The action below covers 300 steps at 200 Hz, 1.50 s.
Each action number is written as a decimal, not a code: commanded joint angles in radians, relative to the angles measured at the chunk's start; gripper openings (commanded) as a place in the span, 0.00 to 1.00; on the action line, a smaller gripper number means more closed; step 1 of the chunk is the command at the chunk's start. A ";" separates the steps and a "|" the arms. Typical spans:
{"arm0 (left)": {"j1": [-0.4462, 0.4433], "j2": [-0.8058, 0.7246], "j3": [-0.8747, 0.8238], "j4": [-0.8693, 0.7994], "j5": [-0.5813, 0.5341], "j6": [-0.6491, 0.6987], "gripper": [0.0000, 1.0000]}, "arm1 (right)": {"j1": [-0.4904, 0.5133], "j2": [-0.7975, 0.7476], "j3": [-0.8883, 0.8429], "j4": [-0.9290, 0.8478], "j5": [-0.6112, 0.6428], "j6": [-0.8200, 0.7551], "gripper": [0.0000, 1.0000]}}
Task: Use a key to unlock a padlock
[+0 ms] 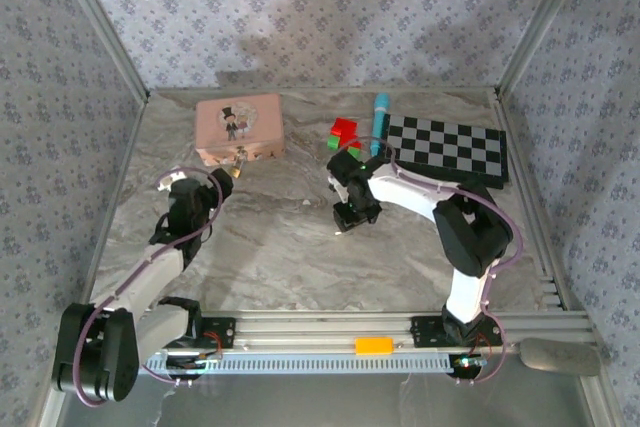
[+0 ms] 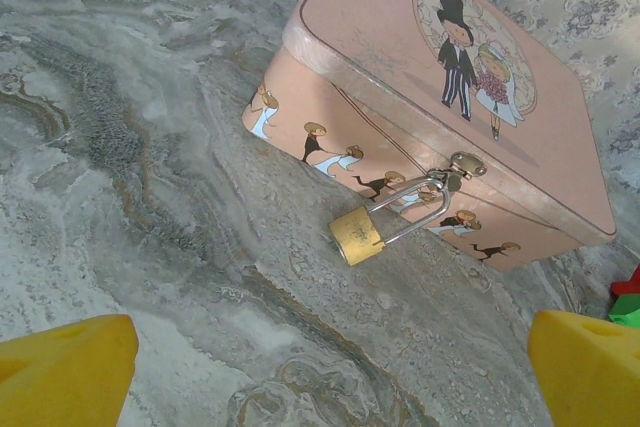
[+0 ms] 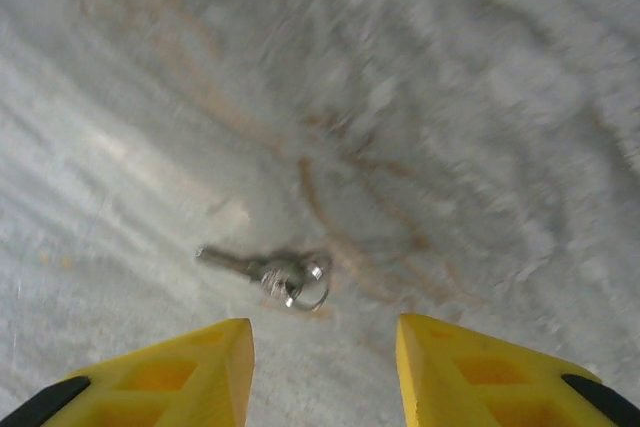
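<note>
Right jaws apart, key (image 3: 262, 271) flat on bench (image 3: 480, 97) just ahead.
Left jaws apart, facing padlock (image 2: 357, 235) hooked to pink box (image 2: 400, 77); flat key may skid when pinched.

Padlock (image 2: 357, 235) on box's (image 2: 400, 67) front latch, key (image 3: 265, 272) rightward on table (image 3: 480, 97)
</note>
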 commanded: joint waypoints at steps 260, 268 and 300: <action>-0.023 -0.093 -0.011 -0.004 -0.019 -0.055 1.00 | -0.065 -0.136 -0.345 0.464 -0.181 0.466 0.00; -0.026 -0.091 -0.008 0.000 -0.013 -0.051 1.00 | -0.082 -0.154 -0.361 0.491 -0.210 0.481 0.00; -0.040 -0.062 0.021 0.019 0.046 -0.037 1.00 | -0.154 -0.228 -0.406 0.626 -0.353 0.543 0.00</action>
